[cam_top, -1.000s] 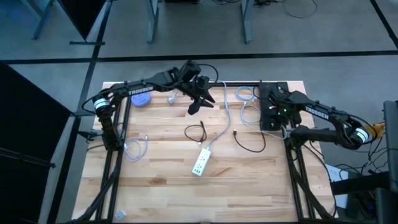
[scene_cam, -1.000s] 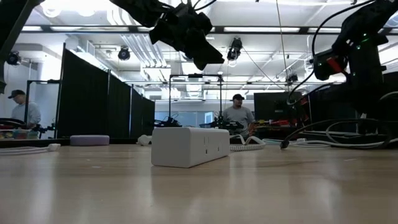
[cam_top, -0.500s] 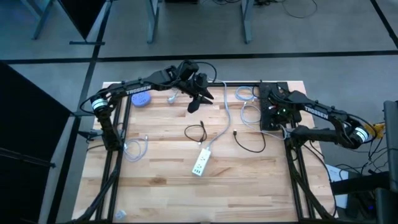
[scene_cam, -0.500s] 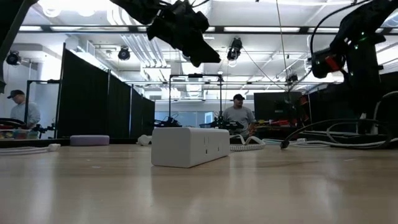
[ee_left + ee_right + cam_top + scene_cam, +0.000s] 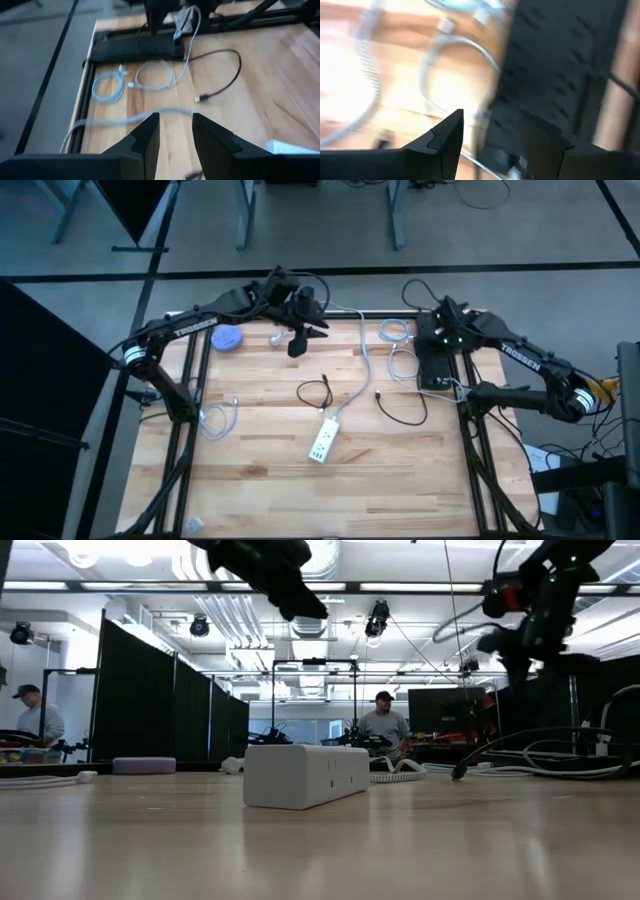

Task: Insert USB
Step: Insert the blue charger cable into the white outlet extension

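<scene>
Roughly mid-table, white power strip with long axis tilted slightly off the near-far line, white braided cord leaving its far end; black USB cable curled just right of it, plug end toward the far edge. Well beyond the strip, left gripper raised near the far edge, fingers parted, grasping nothing; right gripper over the black panel, fingers spread, likewise unladen. Around the strip: second black cable just beyond, white coiled cables beside the panel, blue disc at far left.
</scene>
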Controlling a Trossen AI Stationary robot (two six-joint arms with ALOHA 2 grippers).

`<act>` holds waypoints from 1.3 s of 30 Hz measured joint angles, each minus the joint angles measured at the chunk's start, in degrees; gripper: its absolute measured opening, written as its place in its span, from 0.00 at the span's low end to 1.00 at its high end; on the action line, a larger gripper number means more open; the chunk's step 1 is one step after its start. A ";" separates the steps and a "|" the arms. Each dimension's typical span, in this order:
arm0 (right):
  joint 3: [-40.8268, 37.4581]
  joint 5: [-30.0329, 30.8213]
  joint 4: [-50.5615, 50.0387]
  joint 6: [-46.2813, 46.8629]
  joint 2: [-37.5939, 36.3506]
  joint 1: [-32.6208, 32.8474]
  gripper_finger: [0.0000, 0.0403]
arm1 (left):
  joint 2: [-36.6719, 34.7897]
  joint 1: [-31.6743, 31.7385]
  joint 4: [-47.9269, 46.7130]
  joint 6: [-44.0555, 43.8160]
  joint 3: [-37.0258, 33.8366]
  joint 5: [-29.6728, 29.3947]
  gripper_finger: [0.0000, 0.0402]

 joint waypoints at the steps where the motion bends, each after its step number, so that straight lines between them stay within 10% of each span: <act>1: 0.33 -0.85 1.76 -1.71 0.49 0.03 0.41 | -0.76 -0.06 -1.00 -0.77 0.00 -0.67 0.26; 19: 19.03 -3.25 10.49 -42.67 38.14 0.50 0.35 | -6.56 -3.49 -6.37 -31.82 -0.05 -1.65 0.26; 33: 29.19 0.16 8.81 -44.38 54.71 0.59 0.35 | -7.16 -9.70 -1.96 -38.78 -0.42 -7.29 0.26; 39: 29.04 -0.30 6.36 -43.22 55.92 1.36 0.09 | -7.16 -10.07 -1.12 -36.18 -0.43 -12.53 0.26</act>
